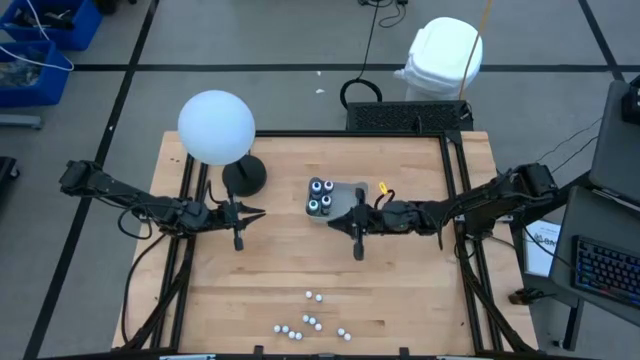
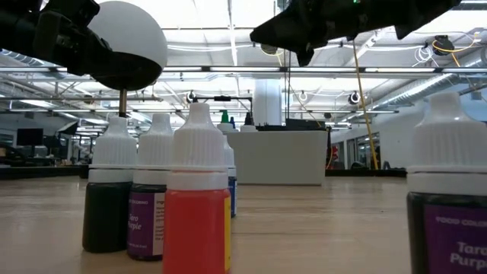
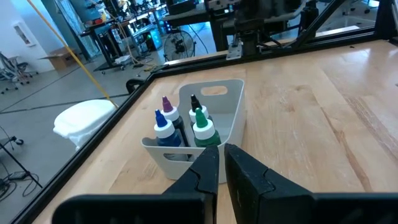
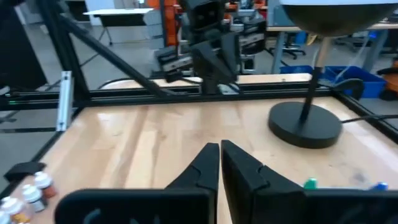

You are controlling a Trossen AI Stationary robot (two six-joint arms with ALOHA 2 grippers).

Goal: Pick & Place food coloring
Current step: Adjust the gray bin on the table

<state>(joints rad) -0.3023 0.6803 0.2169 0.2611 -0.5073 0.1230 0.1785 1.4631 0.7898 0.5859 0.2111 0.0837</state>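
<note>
Nearest the front table edge: a loose cluster of small white-capped food coloring bottles point(image 1: 310, 322), standing upright and scattered on the bare wooden table point(image 1: 270, 270). In the low view, the same bottles close up: a red-orange one point(image 2: 196, 199), a dark one point(image 2: 109, 194) and one labelled "Taro Purple" point(image 2: 150, 194) huddled together, another purple-labelled bottle point(image 2: 449, 194) well apart at the edge of the picture.

Farther in, at mid-table: the left gripper point(image 1: 239, 238) hovering over bare wood beside the lamp base, fingers point(image 3: 249, 177) nearly touching, holding nothing. Opposite it, the right gripper point(image 1: 359, 243) just in front of the grey tray point(image 1: 352, 193), fingers point(image 4: 245, 165) pressed together, empty.

Inside the tray: four slightly bigger bottles point(image 1: 320, 196) grouped at one end, upright, with blue point(image 3: 165, 127), green point(image 3: 203, 127), purple and black tips; the handled end of the tray unoccupied. A small yellow-orange object point(image 1: 382, 187) beside the tray, possibly a cable clip, too small to identify.

Behind the left gripper: a lamp with round black base point(image 1: 244, 176) and white globe shade point(image 1: 216, 127). Beyond the back edge: a white bin point(image 1: 443, 55) on the floor.
</note>
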